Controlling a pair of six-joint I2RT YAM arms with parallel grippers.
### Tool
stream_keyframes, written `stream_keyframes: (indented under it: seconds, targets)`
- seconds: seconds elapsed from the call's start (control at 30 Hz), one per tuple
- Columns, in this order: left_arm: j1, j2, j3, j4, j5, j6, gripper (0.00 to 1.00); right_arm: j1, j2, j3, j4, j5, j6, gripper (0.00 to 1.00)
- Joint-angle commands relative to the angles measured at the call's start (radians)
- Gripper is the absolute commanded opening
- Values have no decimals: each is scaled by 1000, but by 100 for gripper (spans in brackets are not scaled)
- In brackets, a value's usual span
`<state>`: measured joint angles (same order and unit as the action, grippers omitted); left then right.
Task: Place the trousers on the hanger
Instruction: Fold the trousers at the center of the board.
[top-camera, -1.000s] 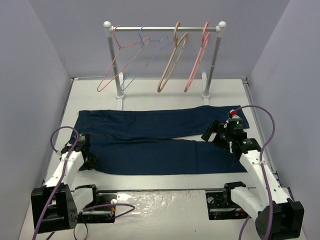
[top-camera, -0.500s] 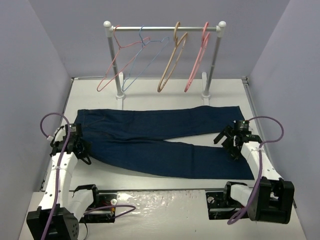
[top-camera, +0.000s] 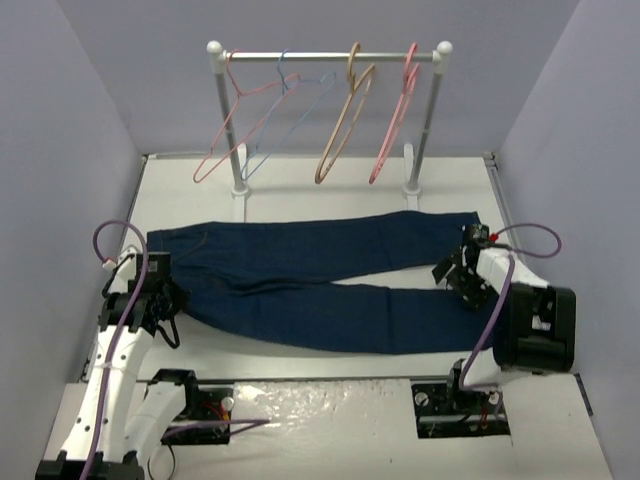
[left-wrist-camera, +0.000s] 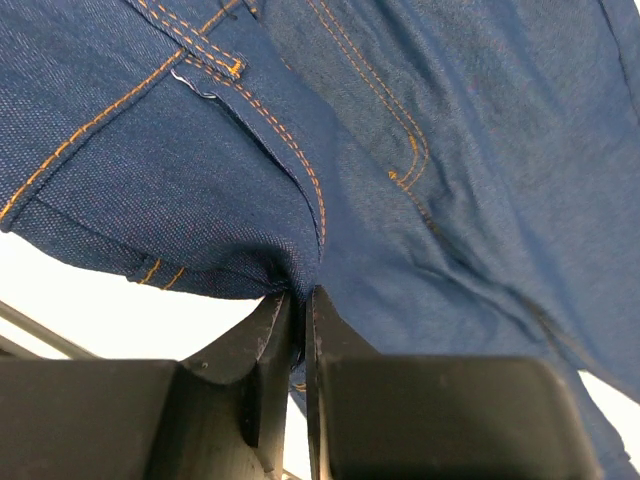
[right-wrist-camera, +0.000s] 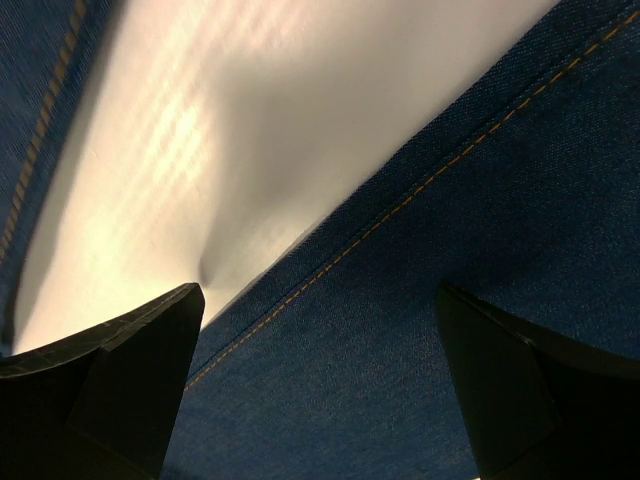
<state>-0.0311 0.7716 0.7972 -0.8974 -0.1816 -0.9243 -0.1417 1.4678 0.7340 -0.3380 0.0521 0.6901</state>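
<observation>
Dark navy trousers (top-camera: 300, 250) with orange stitching, tan hanger (top-camera: 338, 140), pink hangers (top-camera: 240, 136), light-blue hanger (top-camera: 290, 127), white table (top-camera: 300, 192)

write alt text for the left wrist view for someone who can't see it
Close-up of the left gripper, its black jaws shut on a bunched edge of the dark blue trousers, whose orange-stitched denim fills most of the frame. A patch of white table shows at lower left.
</observation>
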Motion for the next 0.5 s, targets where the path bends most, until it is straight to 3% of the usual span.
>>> stream_keyframes:
  seconds: [0.0,0.17,0.3,0.47]
  targets:
    - [-4,18,99,-10,-50,146,0,-1,165,115,149,60,-57,97]
    - [-4,49,87,19,12,190,0,9,211,234,177,69,-85,95]
    - [-4,65,69,50,63,212,0,4,117,265,142,129,-91,95]
    - [-3,113,65,103,141,195,0,0,-44,208,-16,245,-17,97]
